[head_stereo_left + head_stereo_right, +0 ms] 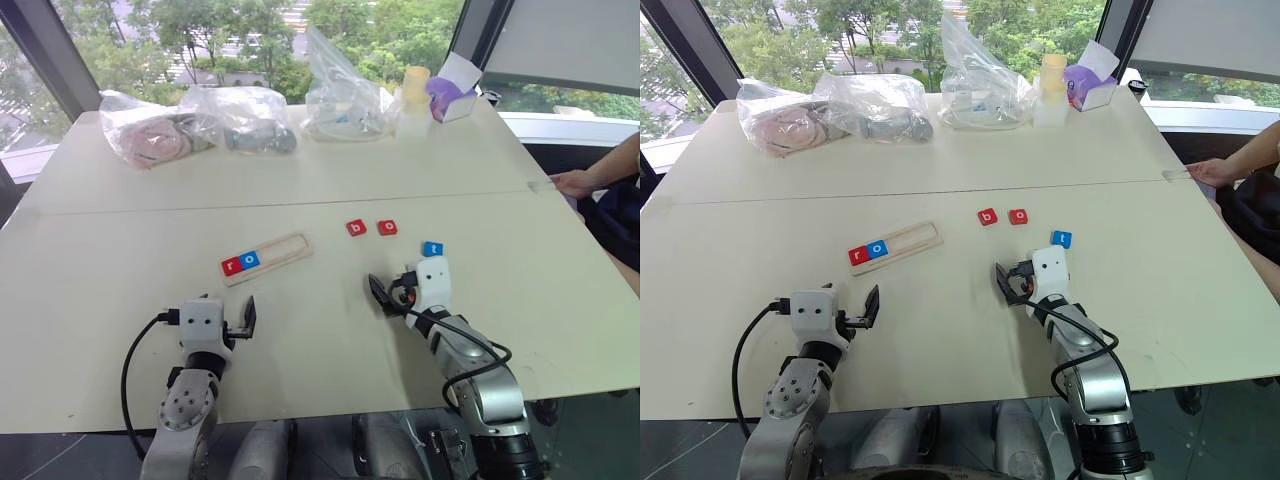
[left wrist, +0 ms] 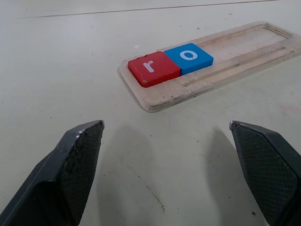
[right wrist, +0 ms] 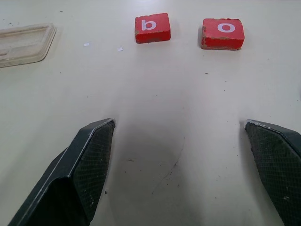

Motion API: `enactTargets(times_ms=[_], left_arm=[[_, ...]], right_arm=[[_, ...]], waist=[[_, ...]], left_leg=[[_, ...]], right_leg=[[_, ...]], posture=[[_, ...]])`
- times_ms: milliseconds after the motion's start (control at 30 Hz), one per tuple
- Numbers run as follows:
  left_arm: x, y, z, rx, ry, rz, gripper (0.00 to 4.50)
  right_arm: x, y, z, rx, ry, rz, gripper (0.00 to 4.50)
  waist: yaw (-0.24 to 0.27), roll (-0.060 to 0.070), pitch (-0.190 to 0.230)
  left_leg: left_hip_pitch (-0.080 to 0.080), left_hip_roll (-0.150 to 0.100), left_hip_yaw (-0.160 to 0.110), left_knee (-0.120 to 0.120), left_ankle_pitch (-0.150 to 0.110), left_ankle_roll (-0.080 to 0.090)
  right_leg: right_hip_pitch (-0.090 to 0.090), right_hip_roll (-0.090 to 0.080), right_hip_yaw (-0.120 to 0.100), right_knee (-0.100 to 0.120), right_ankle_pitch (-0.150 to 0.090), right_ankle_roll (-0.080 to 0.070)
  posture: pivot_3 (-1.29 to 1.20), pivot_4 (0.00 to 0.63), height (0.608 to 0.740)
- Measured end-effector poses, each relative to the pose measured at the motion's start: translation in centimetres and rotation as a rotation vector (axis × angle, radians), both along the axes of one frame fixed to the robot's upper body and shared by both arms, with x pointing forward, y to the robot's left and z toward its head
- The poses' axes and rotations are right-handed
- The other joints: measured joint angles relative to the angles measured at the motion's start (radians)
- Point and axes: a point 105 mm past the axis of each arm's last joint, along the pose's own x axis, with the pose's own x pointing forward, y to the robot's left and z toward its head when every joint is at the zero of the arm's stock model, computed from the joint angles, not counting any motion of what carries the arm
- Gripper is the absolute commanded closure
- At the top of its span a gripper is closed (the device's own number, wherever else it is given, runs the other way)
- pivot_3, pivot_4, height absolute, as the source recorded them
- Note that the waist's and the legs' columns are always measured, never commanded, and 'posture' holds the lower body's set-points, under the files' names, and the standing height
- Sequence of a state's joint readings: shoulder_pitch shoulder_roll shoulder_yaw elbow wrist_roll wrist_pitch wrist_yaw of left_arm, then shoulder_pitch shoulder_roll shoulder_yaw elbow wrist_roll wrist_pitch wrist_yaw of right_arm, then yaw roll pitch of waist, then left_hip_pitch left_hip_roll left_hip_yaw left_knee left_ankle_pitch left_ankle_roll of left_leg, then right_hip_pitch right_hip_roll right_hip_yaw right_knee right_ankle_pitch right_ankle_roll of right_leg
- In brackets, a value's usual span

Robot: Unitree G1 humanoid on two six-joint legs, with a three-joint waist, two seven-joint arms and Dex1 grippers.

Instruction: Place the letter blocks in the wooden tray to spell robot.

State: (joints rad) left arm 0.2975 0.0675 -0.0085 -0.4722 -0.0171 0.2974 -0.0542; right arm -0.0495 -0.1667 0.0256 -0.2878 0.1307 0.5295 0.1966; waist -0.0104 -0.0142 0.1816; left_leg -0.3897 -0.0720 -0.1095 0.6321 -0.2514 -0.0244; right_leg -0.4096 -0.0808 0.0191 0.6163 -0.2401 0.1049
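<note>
Tray: the wooden tray (image 1: 265, 258) lies slantwise on the table (image 1: 120, 290), ahead of the left gripper (image 1: 236, 322)
Filled so far: a red "r" block (image 2: 154, 68) and a blue "o" block (image 2: 188, 58) sit side by side at the tray's near-left end, touching each other; the remaining slots are bare
Loose blocks: a red "b" block (image 1: 356, 227) and a red "o" block (image 1: 387, 227) lie just beside each other on the table to the right of the tray, with a blue "t" block (image 1: 432, 248) a little nearer the robot and further right
Left gripper: released, fingers spread wide, holding nothing, hovering short of the tray
Right gripper (image 1: 395, 292): also released and empty, fingers wide apart, pointed toward the two red blocks
Step in hand: by my reading, fetching the third letter, the "b"
Next move calls for: the right gripper to reach forward, straddle the "b" without nudging the neighbouring "o", then set it snug against the blue "o" in the tray
Head views give: the whole layout, including the "t" block and the bagged clutter (image 1: 190, 125) at the far edge
Right wrist view gives: the "b" and "o" letters legibly, and the tray's bare end (image 3: 23, 43)
Left wrist view gives: the grooves inside the tray and how squarely the placed pair sits
</note>
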Motion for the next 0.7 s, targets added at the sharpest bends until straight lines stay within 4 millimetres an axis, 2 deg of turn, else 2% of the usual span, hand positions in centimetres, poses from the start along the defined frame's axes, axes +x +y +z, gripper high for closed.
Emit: enactTargets(times_ms=[267,700], left_arm=[[0.35,-0.45,0.39,-0.005,-0.025,-0.027,0.0],[0.15,-0.53,-0.46,-0.026,-0.01,-0.03,0.0]], right_arm=[[-0.09,-0.05,-0.01,0.001,0.0,-0.006,0.04],[-0.66,-0.23,-0.09,-0.006,0.004,0.0,0.04]], waist=[[0.001,0.0,0.0],[0.001,0.0,0.0]], left_leg=[[0.0,0.0,0.0,0.0,0.0,0.0],[0.0,0.0,0.0,0.0,0.0,0.0]], right_leg=[[0.0,0.0,0.0,0.0,0.001,-0.001],[0.0,0.0,0.0,-0.001,0.0,0.0]], posture=[[0.0,0.15,0.74],[0.0,0.15,0.74]])
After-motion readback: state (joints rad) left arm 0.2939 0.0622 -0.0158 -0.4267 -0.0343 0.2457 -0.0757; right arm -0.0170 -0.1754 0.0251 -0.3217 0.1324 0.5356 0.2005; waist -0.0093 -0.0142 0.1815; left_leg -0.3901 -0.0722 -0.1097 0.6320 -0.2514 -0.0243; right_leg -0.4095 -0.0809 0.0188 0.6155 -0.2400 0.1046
